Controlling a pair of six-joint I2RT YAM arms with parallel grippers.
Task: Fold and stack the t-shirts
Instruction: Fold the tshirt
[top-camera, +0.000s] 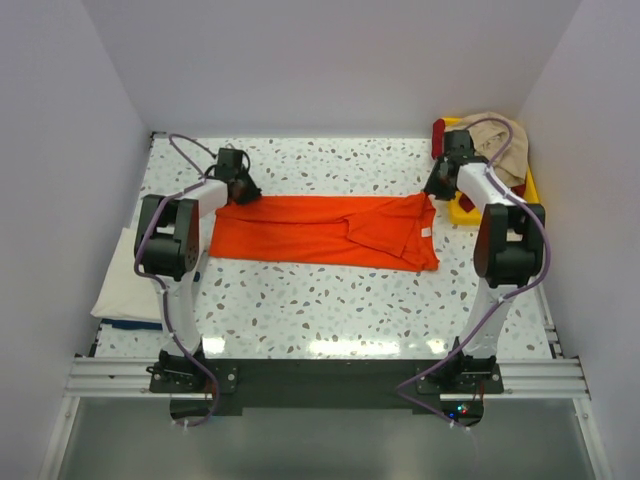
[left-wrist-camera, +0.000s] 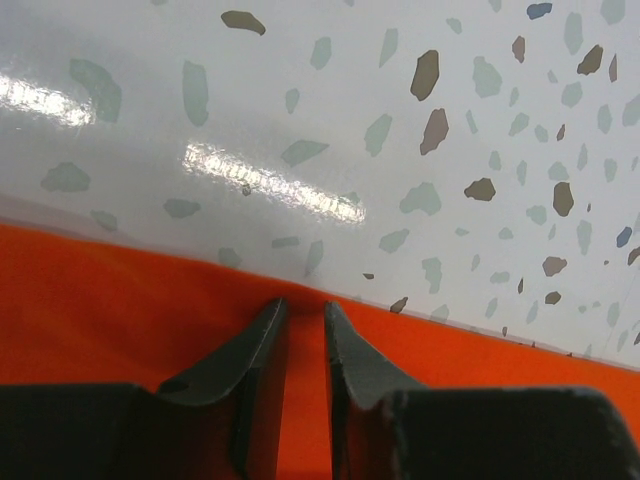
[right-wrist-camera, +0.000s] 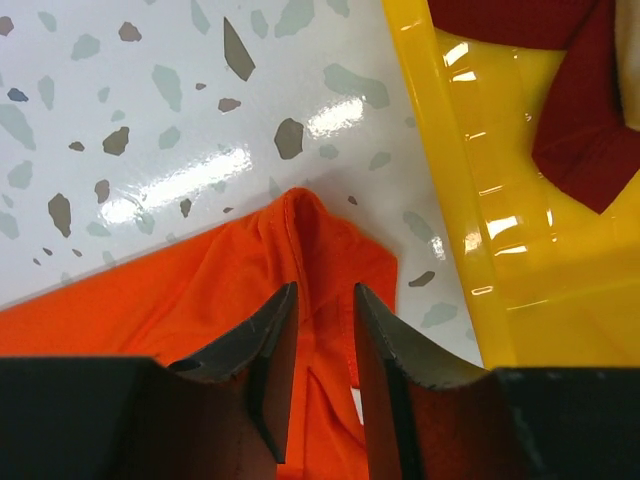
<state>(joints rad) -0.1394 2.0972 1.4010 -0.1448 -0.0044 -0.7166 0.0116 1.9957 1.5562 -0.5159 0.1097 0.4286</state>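
1. Cream-white t-shirt (top-camera: 128, 275): folded and lying flat at the counter's left edge. It is well apart from the left end effector (top-camera: 240, 188), on its near-left side. A navy cloth edge (top-camera: 128, 323) shows under its near side.
2. Left end effector: low over the counter, its two fingers (left-wrist-camera: 262, 345) drawn nearly together. They are slightly apart over the far left edge of the orange t-shirt (top-camera: 320, 232), with orange cloth showing through the narrow gap.
3. Orange t-shirt: folded into a long flat strip that stretches from one end effector to the other. A small white neck tag (top-camera: 427, 231) sits at its right end.
4. Right end effector (top-camera: 437, 187): partly open above the strip's far right corner. A raised ridge of orange cloth runs below its fingers (right-wrist-camera: 270, 345) and out past the tips.
5. Yellow tray (top-camera: 528, 190): glossy plastic, just beside the right end effector on its right. It holds a crumpled beige t-shirt (top-camera: 503, 140) heaped at the far end, and a dark red t-shirt (top-camera: 440, 130) partly under the beige one.
6. Counter (top-camera: 330, 300): glossy white, speckled with grey, green and brown chips.
7. Walls (top-camera: 330, 60): plain and pale, enclosing the counter on the left, far and right sides.
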